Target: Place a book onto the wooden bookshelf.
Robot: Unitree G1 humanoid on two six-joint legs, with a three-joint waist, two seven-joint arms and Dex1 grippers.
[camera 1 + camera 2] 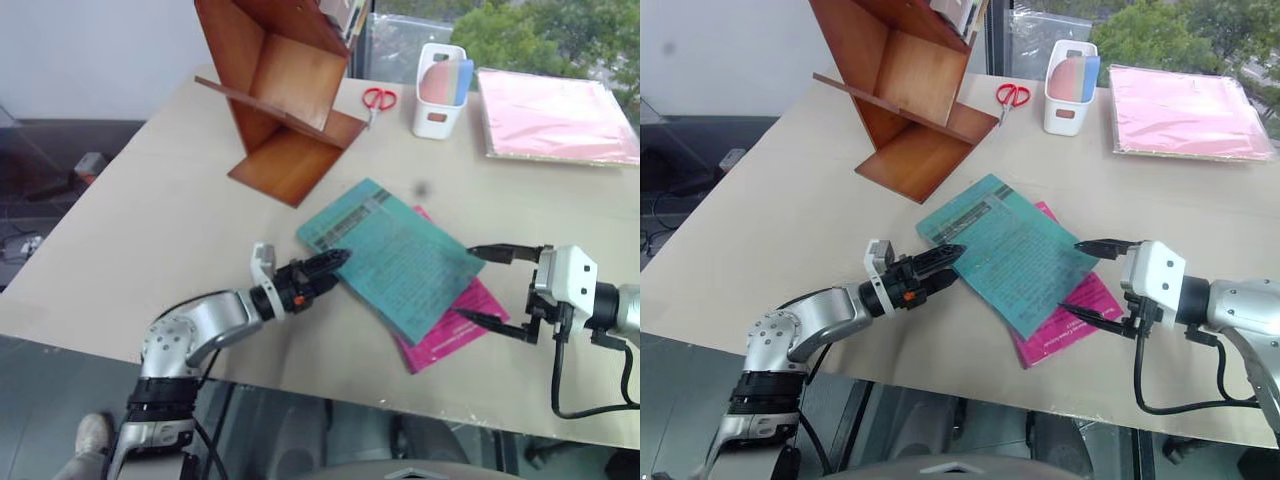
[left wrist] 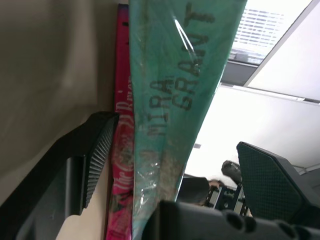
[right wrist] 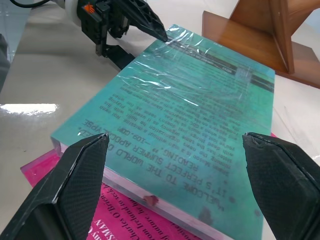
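Flanking one teal book (image 1: 395,255) atop one pink book (image 1: 455,330), two claws, left claw (image 1: 335,263) and right claw (image 1: 487,285), gape released.

A beige table (image 1: 150,210) carries a magenta-pink book (image 1: 465,325) lying flat near the front edge. Toward the back stand a white pen holder (image 1: 439,92) with pink and blue items inside, red-handled scissors (image 1: 378,99) just beside it, and a pink folder (image 1: 555,115) lying flat at the far corner.
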